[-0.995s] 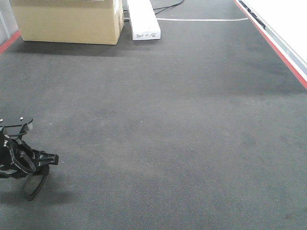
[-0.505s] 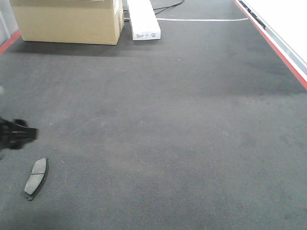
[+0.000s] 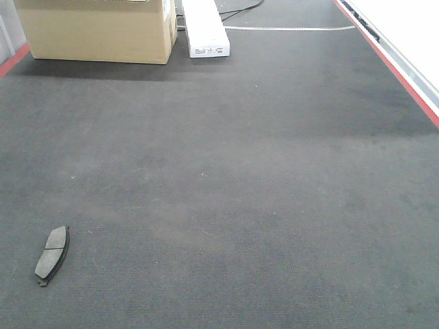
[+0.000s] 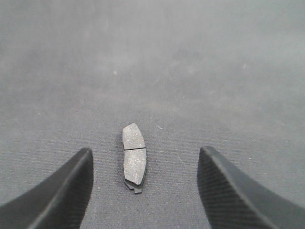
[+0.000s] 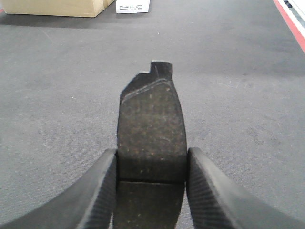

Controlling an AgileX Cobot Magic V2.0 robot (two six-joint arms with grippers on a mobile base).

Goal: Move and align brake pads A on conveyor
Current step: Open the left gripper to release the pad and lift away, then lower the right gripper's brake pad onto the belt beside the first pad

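Note:
One dark grey brake pad (image 3: pixel 52 255) lies flat on the charcoal conveyor (image 3: pixel 247 178) at the near left, its groove across the middle. In the left wrist view the same brake pad (image 4: pixel 134 157) rests on the belt below my left gripper (image 4: pixel 145 176), which is open and raised, both fingers well apart from the pad. My right gripper (image 5: pixel 151 167) is shut on a second brake pad (image 5: pixel 151 129), held at its grooved middle above the belt, end tab pointing away. Neither gripper shows in the front view.
A cardboard box (image 3: pixel 96 31) and a white carton (image 3: pixel 204 29) stand at the belt's far end. Red edge stripes run along the right side (image 3: pixel 405 72) and the far left (image 3: pixel 14 60).
The left gripper let go of the brake pad at the near left, leaving it lying on the belt, then drew back out of the front view.

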